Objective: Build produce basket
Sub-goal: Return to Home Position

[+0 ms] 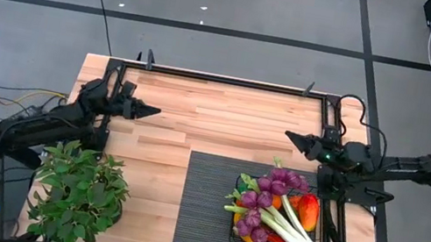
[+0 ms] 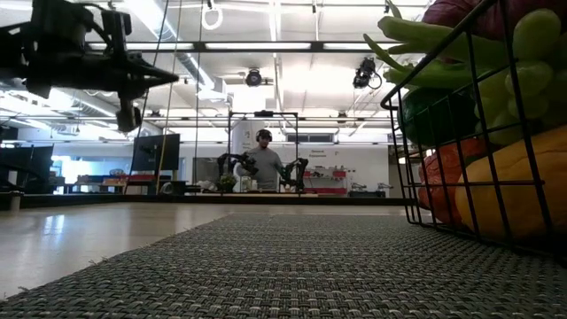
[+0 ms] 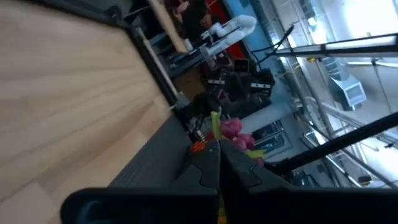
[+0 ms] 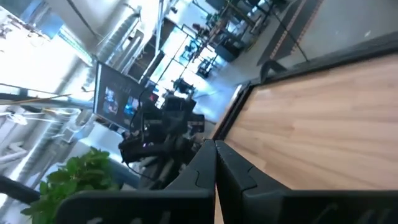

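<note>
Black wire basket (image 1: 233,236) on the mat's (image 1: 207,209) right side, heaped with produce (image 1: 290,228), purple bulbs (image 1: 272,185) uppermost, left gripper (image 1: 155,111) over the table (image 1: 217,112) at its left, right gripper (image 1: 289,136) just behind the mat, both jaws closed on nothing, plant (image 1: 79,190) front left.

The bench (image 1: 226,114) is pale wood in jointed planks, smooth with a soft satin sheen. The mat (image 2: 266,266) filling the bottom of the low view is a dark, coarsely ribbed weave, matt. The basket (image 2: 470,133) at that frame's right is thin black wire. The produce (image 2: 523,186) inside looks like smooth moulded plastic. The left end effector (image 1: 149,110) and right end effector (image 1: 288,136) are matt black.
</note>
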Action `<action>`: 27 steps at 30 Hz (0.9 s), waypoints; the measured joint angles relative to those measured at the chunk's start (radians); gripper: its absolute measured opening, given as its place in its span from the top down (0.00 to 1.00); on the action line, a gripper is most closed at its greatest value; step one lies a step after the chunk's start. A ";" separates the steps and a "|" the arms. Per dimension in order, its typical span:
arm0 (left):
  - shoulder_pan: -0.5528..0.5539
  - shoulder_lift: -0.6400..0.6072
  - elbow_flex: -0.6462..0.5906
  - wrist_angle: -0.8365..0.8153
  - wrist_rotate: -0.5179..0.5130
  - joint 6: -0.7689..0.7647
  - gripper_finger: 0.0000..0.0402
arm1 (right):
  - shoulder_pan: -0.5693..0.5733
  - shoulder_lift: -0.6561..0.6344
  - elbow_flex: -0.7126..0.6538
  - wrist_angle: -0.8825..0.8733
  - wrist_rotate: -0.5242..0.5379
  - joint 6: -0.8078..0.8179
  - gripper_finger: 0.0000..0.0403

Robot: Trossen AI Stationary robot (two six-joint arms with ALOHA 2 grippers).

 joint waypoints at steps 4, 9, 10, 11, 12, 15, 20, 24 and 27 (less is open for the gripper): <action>0.055 0.000 -0.021 0.003 0.107 -0.045 0.99 | -0.069 -0.032 -0.059 0.028 -0.126 0.021 0.99; 0.105 -0.002 -0.022 0.010 0.177 -0.061 0.99 | -0.147 -0.056 -0.156 0.186 -0.254 0.028 0.99; 0.115 -0.002 -0.024 0.012 0.178 -0.058 0.99 | -0.160 -0.059 -0.174 0.216 -0.260 0.038 0.99; 0.124 -0.002 -0.031 0.025 0.178 -0.056 0.99 | -0.172 -0.060 -0.190 0.246 -0.261 0.042 0.99; 0.132 -0.001 -0.042 0.040 0.178 -0.055 0.99 | -0.182 -0.060 -0.202 0.273 -0.262 0.040 0.99; 0.149 -0.001 -0.091 0.106 0.178 -0.075 0.99 | -0.207 -0.060 -0.232 0.323 -0.287 0.014 0.99; 0.146 -0.001 -0.129 0.196 0.180 -0.079 0.99 | -0.225 -0.058 -0.232 0.304 -0.321 -0.072 0.99; 0.144 0.000 -0.129 0.188 0.179 0.003 0.99 | -0.226 -0.057 -0.232 0.302 -0.353 -0.162 0.99; 0.121 0.000 -0.129 0.187 0.179 0.110 0.99 | -0.225 -0.057 -0.231 0.302 -0.501 -0.343 0.99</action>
